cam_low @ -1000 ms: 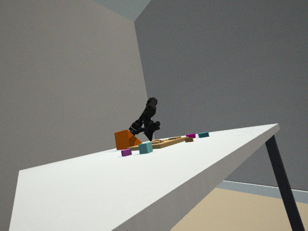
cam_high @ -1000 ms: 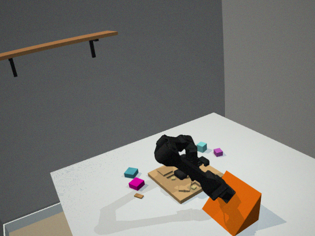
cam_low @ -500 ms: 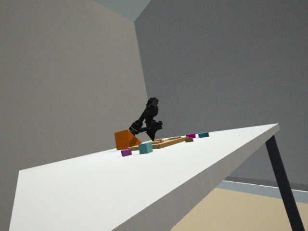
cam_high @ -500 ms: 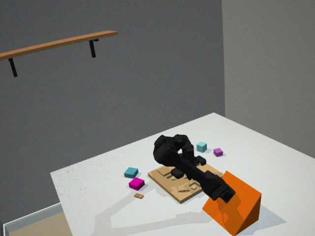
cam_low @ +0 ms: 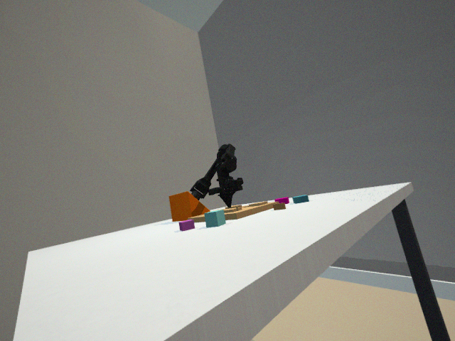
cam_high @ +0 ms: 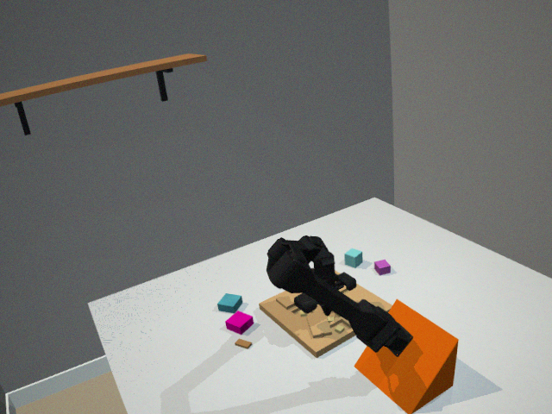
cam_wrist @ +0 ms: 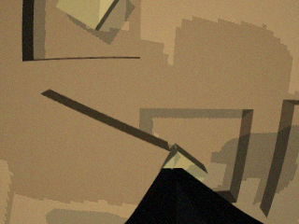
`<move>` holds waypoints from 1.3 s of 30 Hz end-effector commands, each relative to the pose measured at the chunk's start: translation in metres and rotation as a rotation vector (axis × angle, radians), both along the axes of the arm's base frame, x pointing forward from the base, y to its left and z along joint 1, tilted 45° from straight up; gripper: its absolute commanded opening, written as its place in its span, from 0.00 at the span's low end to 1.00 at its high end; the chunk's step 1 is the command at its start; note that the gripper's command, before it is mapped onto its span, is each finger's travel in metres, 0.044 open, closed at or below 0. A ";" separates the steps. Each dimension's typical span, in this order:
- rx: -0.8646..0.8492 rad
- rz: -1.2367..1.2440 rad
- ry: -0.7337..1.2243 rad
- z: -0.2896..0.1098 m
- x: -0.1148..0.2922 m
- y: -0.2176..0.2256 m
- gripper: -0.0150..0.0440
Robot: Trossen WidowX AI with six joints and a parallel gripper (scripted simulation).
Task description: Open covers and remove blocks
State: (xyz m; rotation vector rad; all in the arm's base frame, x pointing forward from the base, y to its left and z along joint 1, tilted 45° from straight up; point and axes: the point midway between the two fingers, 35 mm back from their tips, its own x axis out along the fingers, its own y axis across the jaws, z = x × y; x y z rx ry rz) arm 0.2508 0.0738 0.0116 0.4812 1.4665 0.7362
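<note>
The wooden puzzle board lies flat on the table, partly hidden by the arm. My gripper is shut and empty, its tips low over the board. In the wrist view the tips are at a pale yellow piece, beside the end of a slanting dark edge; whether they touch is unclear. A square outline with dark sides lies just beyond it. Another pale yellow piece is at the top left. How far each cover is open, and whether the wells hold blocks, I cannot tell.
A teal block, a magenta block and a small brown piece lie on one side; a light teal cube and purple block beyond. An orange wedge stands near the board.
</note>
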 end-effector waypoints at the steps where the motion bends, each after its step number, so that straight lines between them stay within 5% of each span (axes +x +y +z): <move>1: 0.004 0.017 0.018 0.000 0.000 0.010 0.25; 39: 0.003 0.016 0.017 0.026 0.015 0.018 0.25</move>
